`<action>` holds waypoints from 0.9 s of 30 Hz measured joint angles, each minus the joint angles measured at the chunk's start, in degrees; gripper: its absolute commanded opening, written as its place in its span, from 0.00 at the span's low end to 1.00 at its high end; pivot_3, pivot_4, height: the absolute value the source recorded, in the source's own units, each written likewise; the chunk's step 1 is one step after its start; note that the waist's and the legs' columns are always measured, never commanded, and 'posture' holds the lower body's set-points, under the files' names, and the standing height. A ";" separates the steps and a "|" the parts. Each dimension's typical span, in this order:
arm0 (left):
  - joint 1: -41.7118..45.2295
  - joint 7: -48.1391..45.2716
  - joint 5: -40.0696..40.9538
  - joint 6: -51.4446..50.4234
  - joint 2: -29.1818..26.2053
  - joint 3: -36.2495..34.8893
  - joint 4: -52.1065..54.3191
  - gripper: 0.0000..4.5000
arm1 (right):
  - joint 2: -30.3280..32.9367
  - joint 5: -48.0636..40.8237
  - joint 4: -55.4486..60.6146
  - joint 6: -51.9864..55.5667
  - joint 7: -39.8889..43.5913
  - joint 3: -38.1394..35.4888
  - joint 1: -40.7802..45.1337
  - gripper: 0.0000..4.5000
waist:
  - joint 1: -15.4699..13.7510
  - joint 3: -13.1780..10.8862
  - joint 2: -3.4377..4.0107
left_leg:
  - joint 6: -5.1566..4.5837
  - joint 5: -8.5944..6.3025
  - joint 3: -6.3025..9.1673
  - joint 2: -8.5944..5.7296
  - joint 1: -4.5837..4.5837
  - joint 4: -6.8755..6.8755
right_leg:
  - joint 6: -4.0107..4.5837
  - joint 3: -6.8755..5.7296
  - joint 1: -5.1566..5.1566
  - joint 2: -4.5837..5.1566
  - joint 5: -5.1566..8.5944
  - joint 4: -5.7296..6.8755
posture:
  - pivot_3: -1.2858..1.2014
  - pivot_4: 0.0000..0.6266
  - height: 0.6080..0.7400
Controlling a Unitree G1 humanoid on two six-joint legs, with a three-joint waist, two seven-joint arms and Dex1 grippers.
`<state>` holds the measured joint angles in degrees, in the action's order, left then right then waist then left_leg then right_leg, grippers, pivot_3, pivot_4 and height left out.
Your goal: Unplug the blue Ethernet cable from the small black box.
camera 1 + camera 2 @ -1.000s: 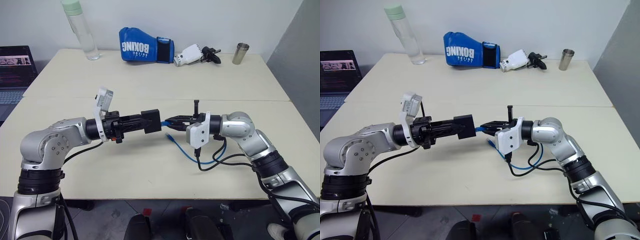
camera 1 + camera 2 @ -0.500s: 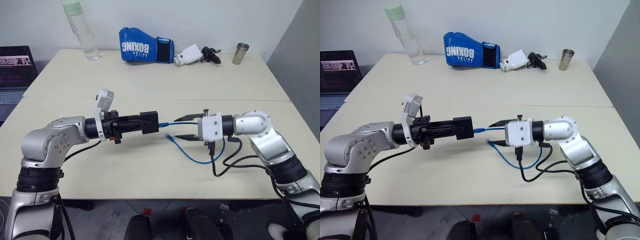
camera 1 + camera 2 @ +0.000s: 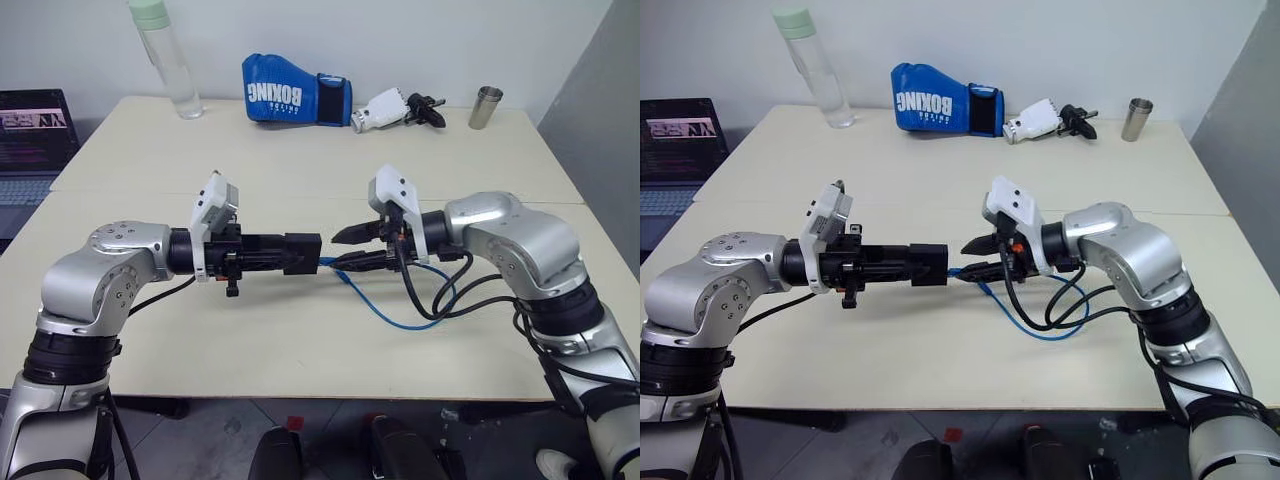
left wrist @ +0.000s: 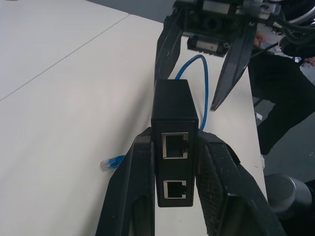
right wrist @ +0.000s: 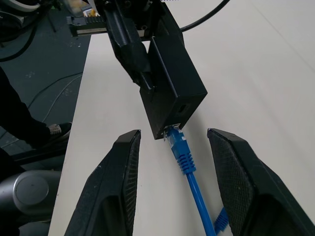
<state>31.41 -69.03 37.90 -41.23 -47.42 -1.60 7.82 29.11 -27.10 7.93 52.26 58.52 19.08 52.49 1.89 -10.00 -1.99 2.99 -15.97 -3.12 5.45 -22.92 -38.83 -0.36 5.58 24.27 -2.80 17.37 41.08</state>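
The left claw [image 3: 300,253] is clamped on the small black box [image 3: 302,253], one finger on each side, and holds it above the desk [image 3: 300,150] near the middle of the head view, with the far end of the box pointing toward three o'clock. In the left wrist view the box [image 4: 172,123] shows two empty sockets on its near face between the black fingers [image 4: 133,182].

The blue Ethernet cable [image 3: 1025,322] is plugged into the far end of the box. In the right wrist view its plug [image 5: 178,142] sits in the port at a lower corner of the box [image 5: 172,83], and the cord runs back between the right claw's fingers [image 5: 118,182], which stand apart on either side of it without touching it. From the plug the cable sags down to the desk, loops toward four o'clock under the right arm, and its free plug [image 3: 340,273] lies on the desk just below the box.

The right claw [image 3: 352,248] is spread open, tips toward nine o'clock, just short of the box.

At the far edge of the desk, around twelve o'clock, lie a blue boxing glove [image 3: 295,90], a clear bottle [image 3: 165,55] at eleven, and a metal cup [image 3: 485,107] toward one o'clock.
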 measured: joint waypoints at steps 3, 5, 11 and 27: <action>0.14 -0.25 0.00 0.14 0.00 0.00 0.65 0.18 | -0.59 0.61 -2.46 0.38 0.90 2.12 1.02 0.51 | -0.01 0.00 0.00 | 0.00 0.00 0.00 0.00 -0.03 0.00 | 0.00 0.00 0.03 0.01 0.00 0.00 | 0.52 0.24 1.00; 0.17 -0.25 -0.01 0.17 0.00 0.00 0.65 0.18 | -0.69 0.67 -3.24 0.55 1.57 2.68 1.62 0.51 | -0.01 0.00 0.00 | 0.00 0.00 0.00 0.00 -0.03 0.00 | 0.00 0.00 0.04 0.00 0.00 0.00 | 0.52 0.24 1.00; 0.30 -0.26 -0.02 0.22 0.01 0.00 0.71 0.18 | -1.47 1.48 -5.55 -0.07 3.73 4.38 3.00 0.51 | 0.00 0.00 0.00 | 0.00 0.00 0.01 0.01 -0.03 0.01 | 0.00 -0.02 0.04 0.00 0.00 0.00 | 0.52 0.24 1.00; 0.29 -0.40 -0.16 0.35 -0.12 0.00 2.41 0.18 | -2.22 4.47 -10.45 -2.54 10.31 5.89 6.31 0.20 | 0.01 0.00 0.01 | 0.00 0.00 0.01 0.01 -0.03 0.01 | 0.00 -0.02 0.05 -0.01 0.00 0.01 | 0.52 0.24 1.00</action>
<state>31.70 -69.43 37.75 -40.88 -47.54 -1.60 10.23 26.88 -22.63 -2.52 49.73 68.83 24.97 58.80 1.90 -10.01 -1.98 2.98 -15.97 -3.11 5.46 -22.95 -38.82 -0.36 5.55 24.32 -2.81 17.37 41.09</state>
